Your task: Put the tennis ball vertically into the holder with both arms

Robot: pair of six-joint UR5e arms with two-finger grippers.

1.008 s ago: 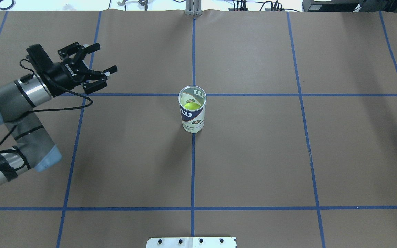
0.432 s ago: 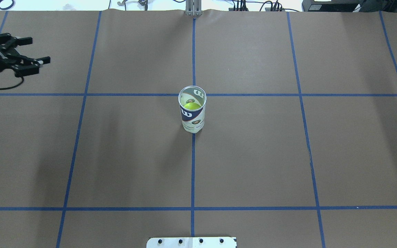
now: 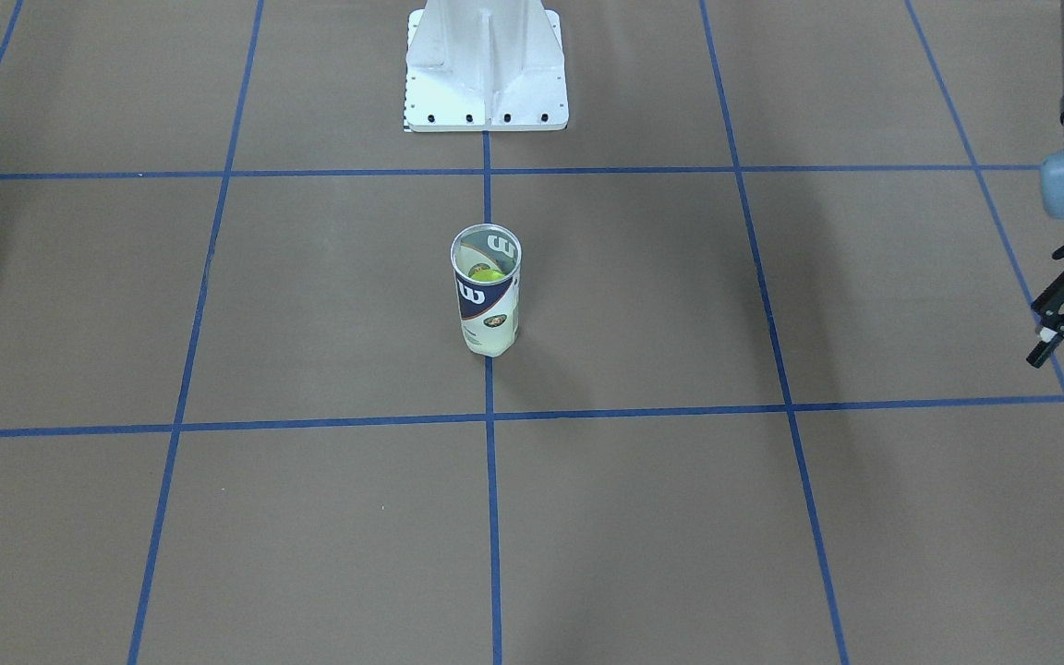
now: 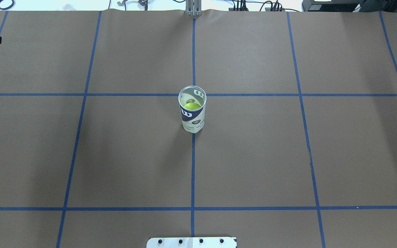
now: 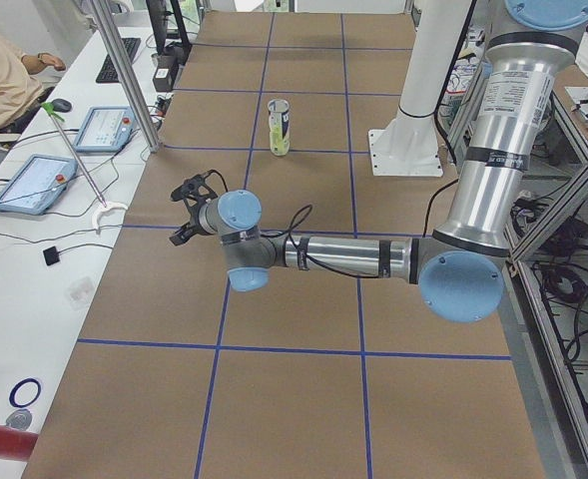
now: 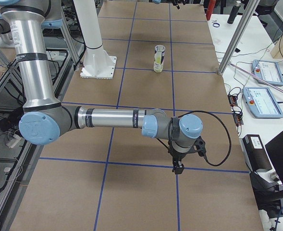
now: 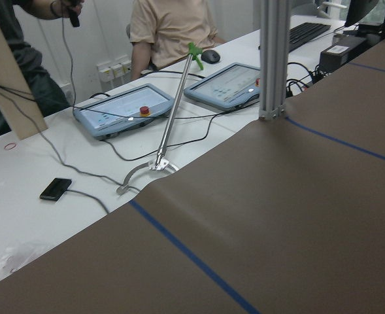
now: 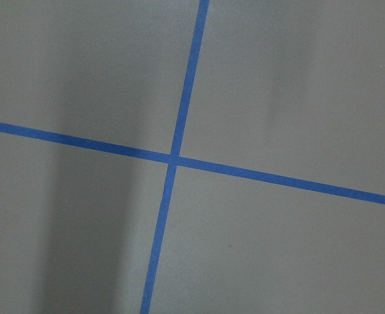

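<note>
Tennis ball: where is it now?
Overhead view: the tennis ball sits inside the upright tennis-ball can at table centre, on the middle blue tape line.

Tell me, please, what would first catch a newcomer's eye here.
The holder stands upright at the table's middle, on a blue tape line, with the tennis ball inside. The left end effector and the right end effector are both far from it, toward opposite table ends.
</note>
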